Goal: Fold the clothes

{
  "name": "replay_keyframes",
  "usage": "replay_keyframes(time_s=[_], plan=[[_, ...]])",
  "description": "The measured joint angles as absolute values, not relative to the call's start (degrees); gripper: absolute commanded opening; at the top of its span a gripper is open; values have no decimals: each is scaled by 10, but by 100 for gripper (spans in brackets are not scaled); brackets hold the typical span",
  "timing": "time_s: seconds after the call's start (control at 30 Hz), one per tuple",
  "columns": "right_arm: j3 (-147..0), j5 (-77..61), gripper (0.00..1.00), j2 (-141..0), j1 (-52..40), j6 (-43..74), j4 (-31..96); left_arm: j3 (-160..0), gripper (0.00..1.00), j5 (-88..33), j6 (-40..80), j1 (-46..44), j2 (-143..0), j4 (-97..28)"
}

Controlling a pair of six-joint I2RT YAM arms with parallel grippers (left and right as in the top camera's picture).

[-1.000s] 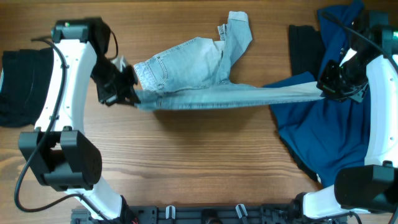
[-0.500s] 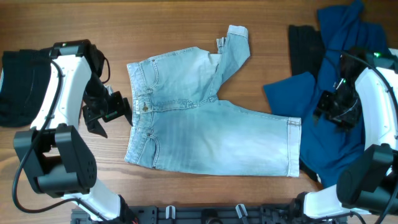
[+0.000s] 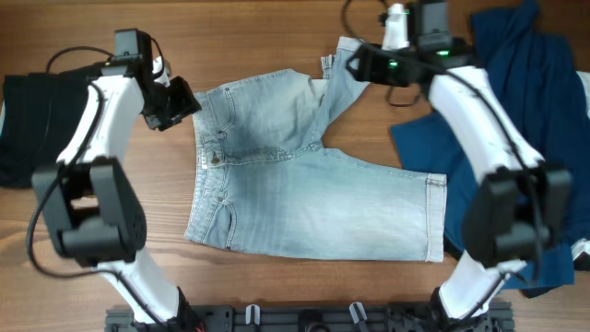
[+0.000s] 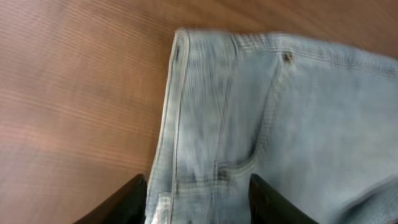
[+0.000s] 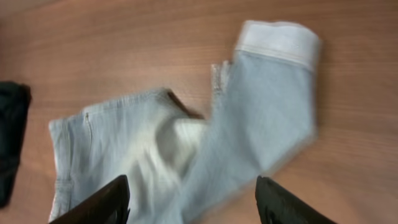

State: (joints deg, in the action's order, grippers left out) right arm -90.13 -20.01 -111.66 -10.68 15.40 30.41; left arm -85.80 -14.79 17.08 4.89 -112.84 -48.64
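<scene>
The pale-blue denim shorts [image 3: 304,198] lie spread on the table, waistband to the left. One leg lies flat toward the right. The other leg [image 3: 346,69] is bent up at the far side, its hem [image 5: 277,40] showing in the right wrist view. My left gripper [image 3: 184,100] is open at the far corner of the waistband [image 4: 171,112], with denim lying under the gap between its fingers [image 4: 127,202]. My right gripper [image 3: 358,63] hovers open over the bent-up leg, and nothing sits between its fingers [image 5: 102,202].
A royal-blue garment [image 3: 516,120] is heaped at the right, partly under the right arm. A black garment [image 3: 23,120] lies at the left edge, and another dark one [image 3: 452,88] lies beside the blue heap. Bare wood runs along the near edge.
Both grippers have let go of the shorts, which now lie flat. The left arm has moved to the far waistband corner. The right arm has swung left to the bent-up leg.
</scene>
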Motion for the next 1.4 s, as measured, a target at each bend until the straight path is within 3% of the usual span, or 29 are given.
replay_keyframes(time_s=[0.13,0.27,0.43,0.5,0.53,0.57,0.63,0.67,0.83,1.03,1.07,1.17,1.4], plan=[[-901,-190,67,-1188,-143,209,209,-858,57,-161,171,49,-1209,-428],[-901,-162,60,-1214,-144,252,165,-864,61,-207,173,49,-1231,-382],[-901,-141,52,-1254,-144,279,138,-864,48,-216,173,49,-1233,-378],[-901,-122,28,-1270,-144,298,136,-864,42,-218,172,49,-1235,-379],[-901,-113,4,-1275,-144,305,134,-864,41,-218,172,49,-1236,-379],[-901,-103,4,-1279,-144,316,134,-864,38,-220,172,48,-1238,-379],[-901,-98,4,-1280,-144,321,135,-864,22,-220,172,46,-1238,-379],[-901,-91,4,-1280,-144,322,139,-864,4,-220,173,42,-1239,-379],[-928,-34,4,-1272,-116,326,286,-864,4,-222,172,37,-1243,-379],[-946,83,7,-1152,-63,369,488,-865,4,-222,172,37,-1243,-379],[-946,86,19,-1149,-64,373,489,-865,4,-222,172,37,-1243,-380],[-941,29,26,-1152,-67,347,364,-865,4,-221,172,37,-1243,-382],[-943,-8,50,-1241,-105,347,234,-865,4,-221,172,37,-1243,-383]])
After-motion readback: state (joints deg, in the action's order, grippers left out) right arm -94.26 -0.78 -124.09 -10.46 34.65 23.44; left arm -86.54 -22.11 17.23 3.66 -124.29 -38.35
